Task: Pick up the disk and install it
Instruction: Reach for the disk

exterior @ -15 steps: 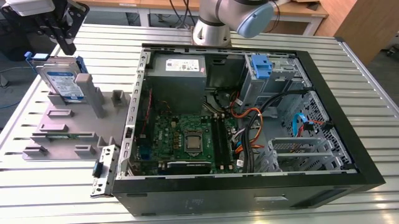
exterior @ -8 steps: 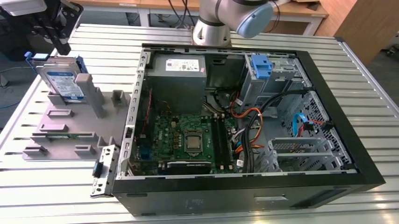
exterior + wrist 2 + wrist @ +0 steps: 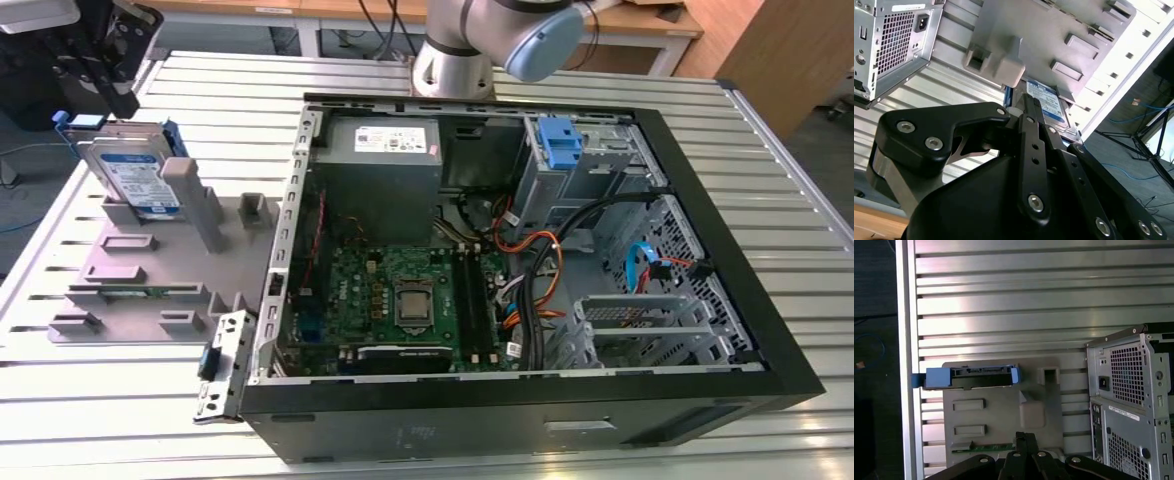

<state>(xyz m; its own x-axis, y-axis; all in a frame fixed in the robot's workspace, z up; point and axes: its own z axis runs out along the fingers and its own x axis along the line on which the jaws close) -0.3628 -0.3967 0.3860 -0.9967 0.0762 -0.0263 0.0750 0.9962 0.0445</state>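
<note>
At the exterior view's left, the flat silver-grey, blue-railed hard disk (image 3: 134,178) stands on edge in a grey plastic fixture (image 3: 140,268), stiff, weighty, knock-shy, I'd say, best pinched across its faces; the black claw (image 3: 1025,436) near it hangs closed, empty.

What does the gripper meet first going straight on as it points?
Likely the upright silver-grey hard disk with blue rails, in the grey plastic holder, ahead of the gripper; depth unclear.

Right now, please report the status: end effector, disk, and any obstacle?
End effector shut, empty, short of the disk. Disk standing on edge in the grey fixture, outside the computer case. No obstacle seen.
</note>
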